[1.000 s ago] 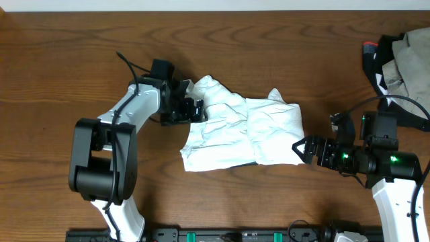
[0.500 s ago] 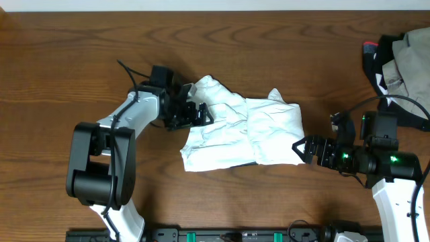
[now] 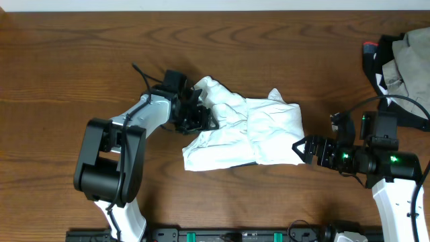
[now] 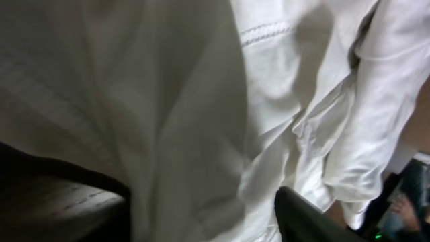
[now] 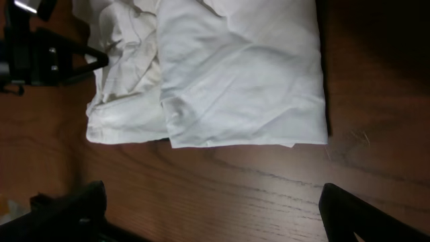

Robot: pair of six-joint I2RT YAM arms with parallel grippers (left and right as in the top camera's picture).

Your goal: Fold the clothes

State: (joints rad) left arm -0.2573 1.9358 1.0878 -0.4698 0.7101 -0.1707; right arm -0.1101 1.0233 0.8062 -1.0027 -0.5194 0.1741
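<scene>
**Clothes at table ctr: left jaws buried in cloth, right jaws wide and clear**

Only the overhead cam gives the layout. The clothes [image 3: 245,131], a thin wrinkled white cloth garment, lie at ctr of the brown wooden table [image 3: 67,54]. A heap of dark and beige fabric [image 3: 403,57] sits at the table's 2 o'clock corner, well apart.

The left wrist cam is too close for layout but gives detail overhead can't. White cloth fills the frame, w/ a stitched seam [image 4: 269,32] at 1 o'clock and deep soft folds at 3 o'clock. The right wrist cam shows the garment's near side as a flat panel w/ a straight edge, and bare wood btwn that edge and the fingers.

The clothes are partly folded. The right half is a fairly smooth rectangular panel lying over the rest. The left half is bunched and creased, w/ a raised peak at the garment's 11 o'clock.

The left gripper [image 3: 201,115] is pushed into the garment's 9–10 o'clock edge. Its wrist cam shows one dark finger [image 4: 306,218] at 5 o'clock and a dark mass at 7 o'clock, w/ cloth spanning btwn. The jaws stand partway apart, but can't tell if they pinch the cloth.

The right gripper [image 3: 304,149] sits by the garment's 4 o'clock corner. Its jaws are spread wide w/ only table btwn them, near the cloth but not touching it.
</scene>
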